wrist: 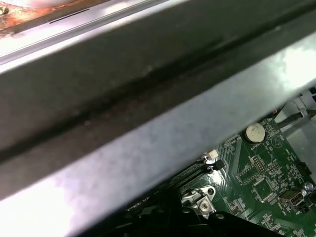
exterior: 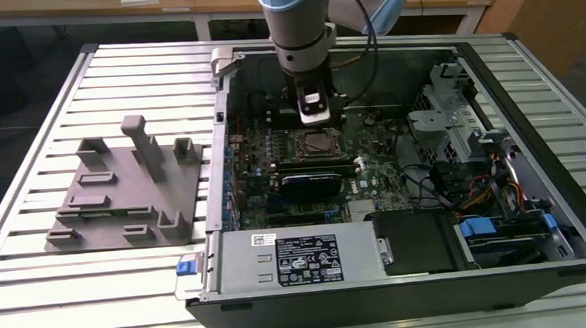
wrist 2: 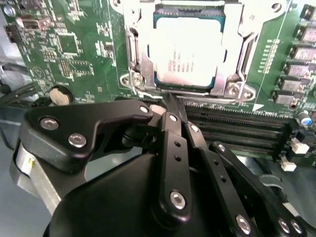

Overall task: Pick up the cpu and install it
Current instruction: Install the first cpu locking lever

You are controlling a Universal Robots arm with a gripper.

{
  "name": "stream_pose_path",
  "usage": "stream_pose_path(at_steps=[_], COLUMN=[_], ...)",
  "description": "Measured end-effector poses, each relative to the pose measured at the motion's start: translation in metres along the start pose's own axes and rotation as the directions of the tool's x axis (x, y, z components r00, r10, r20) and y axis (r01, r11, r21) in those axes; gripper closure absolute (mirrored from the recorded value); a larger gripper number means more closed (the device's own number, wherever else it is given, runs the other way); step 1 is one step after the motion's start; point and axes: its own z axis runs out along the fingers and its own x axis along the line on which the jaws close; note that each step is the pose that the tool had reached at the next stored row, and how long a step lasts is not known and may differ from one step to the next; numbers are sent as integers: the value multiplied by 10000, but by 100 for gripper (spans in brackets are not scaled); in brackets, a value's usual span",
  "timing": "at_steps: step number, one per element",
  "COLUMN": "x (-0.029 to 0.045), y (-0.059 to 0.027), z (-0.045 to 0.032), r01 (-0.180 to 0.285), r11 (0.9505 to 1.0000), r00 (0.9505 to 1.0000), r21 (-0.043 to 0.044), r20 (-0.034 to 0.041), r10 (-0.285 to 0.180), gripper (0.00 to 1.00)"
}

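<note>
The chip lies flat inside its metal frame. In the exterior view, the pincer hangs at twelve o'clock from it, tips pinched narrow, holding nothing. Best to keep the tips off the frame so the chip lies flat.

The exterior view stands well back and high, looking down across the slatted counter into the open computer case, with the arm reaching in from the far side. It takes in the whole motherboard and the socket under the arm. The second wrist view rides close behind the end effector and looks along its black linkages onto that same socket at short range. The first wrist view faces a metal wall of the case from very near, with a corner of board below. Both wrist views share one patch of board: the round coin battery
</note>
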Motion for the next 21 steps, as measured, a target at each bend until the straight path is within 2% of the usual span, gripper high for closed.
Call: stream_pose_path(at_steps=[8,21], x=[-11,-43], y=[8,55], z=[-1,-212], r01=[-8,-7], r11=[10000,10000], r00=[10000,10000], r21=[-13,-4], r20=[0,-1], r10=[8,7], gripper=[89,89])
